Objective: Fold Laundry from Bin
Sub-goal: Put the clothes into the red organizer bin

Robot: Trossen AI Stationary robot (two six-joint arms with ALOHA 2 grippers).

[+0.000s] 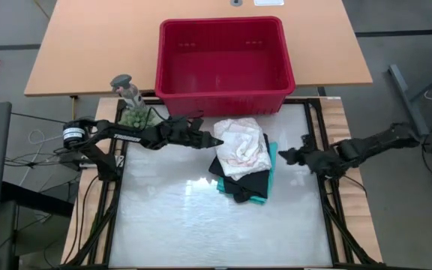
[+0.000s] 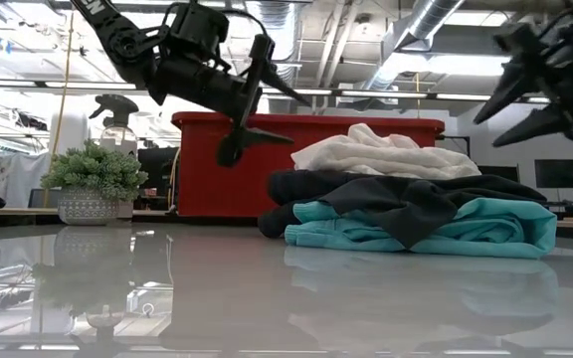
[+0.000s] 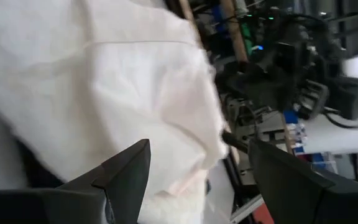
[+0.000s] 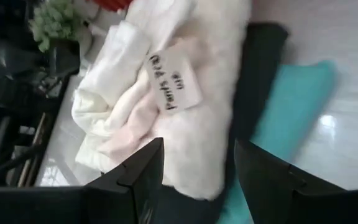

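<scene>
The counter (image 1: 201, 217) is carrying everything, its glossy white top lying below both tools. The red bin (image 1: 222, 64) is sitting on the wooden surface beyond them, its long axis running from side to side, with the left tool hanging just in front of its near wall.

The laundry is lying stacked between the two tools. The teal garment (image 2: 485, 224) is resting at the bottom, the black garment (image 2: 406, 199) is lying over it, and the white cloth (image 1: 242, 146) is bunched on top. The stack's long axis is running roughly from the bin toward the counter's near edge.

The left tool (image 1: 214, 140) is hovering above the counter with its fingers spread wide and gripping nothing, its tips pointing at the white cloth just beside them. The right tool (image 1: 285, 155) is hanging on the stack's other side, also parted and empty, pointing at the teal edge near it.

A paper tag (image 4: 174, 84) with handwriting is lying on the white cloth.
</scene>
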